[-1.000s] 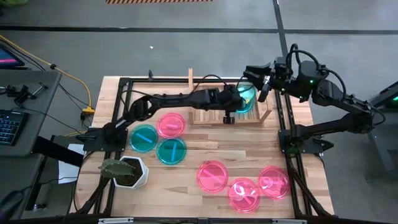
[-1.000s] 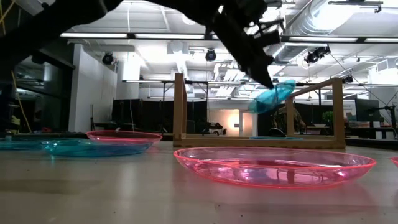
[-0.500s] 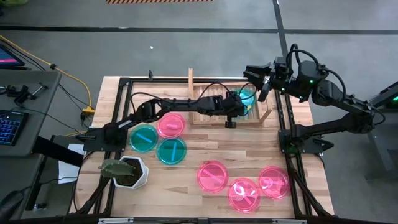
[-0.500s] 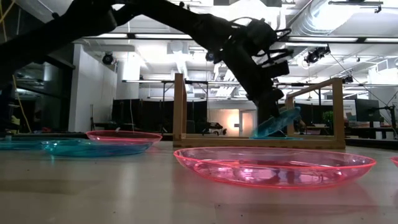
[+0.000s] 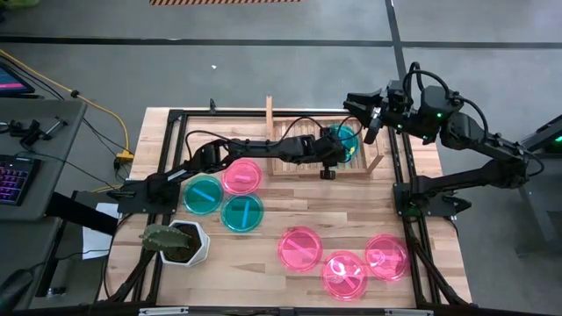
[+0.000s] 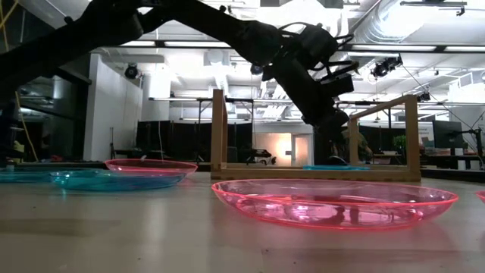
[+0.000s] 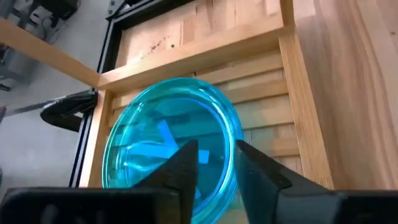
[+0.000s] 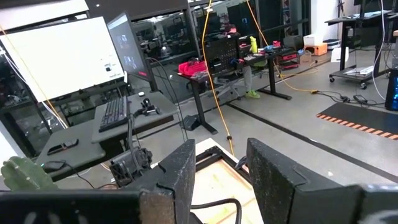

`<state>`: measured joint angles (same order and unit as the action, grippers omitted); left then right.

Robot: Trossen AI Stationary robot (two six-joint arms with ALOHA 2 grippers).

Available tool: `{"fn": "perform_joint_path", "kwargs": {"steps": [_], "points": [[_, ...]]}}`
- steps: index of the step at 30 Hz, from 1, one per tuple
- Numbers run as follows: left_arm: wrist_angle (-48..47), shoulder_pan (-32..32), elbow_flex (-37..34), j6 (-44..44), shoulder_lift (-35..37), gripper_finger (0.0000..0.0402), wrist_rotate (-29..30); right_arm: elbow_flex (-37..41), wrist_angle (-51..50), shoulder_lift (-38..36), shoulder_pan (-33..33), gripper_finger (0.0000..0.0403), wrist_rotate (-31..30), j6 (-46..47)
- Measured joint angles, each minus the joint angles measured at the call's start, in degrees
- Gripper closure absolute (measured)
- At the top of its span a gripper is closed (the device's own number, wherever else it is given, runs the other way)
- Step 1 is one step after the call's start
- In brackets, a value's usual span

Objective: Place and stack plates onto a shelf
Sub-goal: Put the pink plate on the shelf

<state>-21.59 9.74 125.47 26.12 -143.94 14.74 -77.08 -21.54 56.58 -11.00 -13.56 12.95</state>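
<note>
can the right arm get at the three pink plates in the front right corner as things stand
Probably yes. The three pink plates lie in the open on the right arm's own side, with nothing over them. The right gripper hangs open and empty above the shelf's far end, while the left gripper is over the shelf.

Parted right gripper (image 8: 219,171) fingers before a desk (image 8: 118,127) with a keyboard (image 8: 115,111).

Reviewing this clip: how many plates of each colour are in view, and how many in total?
Teal-blue plates: 3 (one on the shelf, two on the table)
Pink plates: 4
Total: 7
</note>
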Motion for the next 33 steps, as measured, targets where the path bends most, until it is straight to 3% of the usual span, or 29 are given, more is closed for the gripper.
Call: {"fn": "perform_joint_path", "kwargs": {"steps": [4,9,13,20,27,33], "points": [[-2.6,0.0,1.2,0.1,0.6,0.0262,3.5,0.0,0.0,0.0,0.0,0.0274,0.0,-0.1],[-15.8,0.5,5.5,-1.3,3.8,0.0230,4.2,0.0,0.0,0.0,0.0,0.0274,0.0,-1.4],[-24.3,2.5,6.3,-8.3,9.5,0.0221,-2.4,0.0,-0.8,0.0,0.0,0.0274,0.0,-1.5],[-34.4,6.9,5.3,-21.7,22.2,0.0226,-21.2,0.0,-4.0,0.0,0.0,0.0274,0.0,-2.7],[-26.9,5.6,-8.0,-23.1,39.9,0.0231,-28.8,0.0,-7.9,0.0,0.2,0.0274,0.3,-2.3],[4.0,3.7,-36.5,-30.1,59.3,0.0231,-35.7,0.0,-12.7,0.0,0.3,0.0274,1.3,2.7]]}}
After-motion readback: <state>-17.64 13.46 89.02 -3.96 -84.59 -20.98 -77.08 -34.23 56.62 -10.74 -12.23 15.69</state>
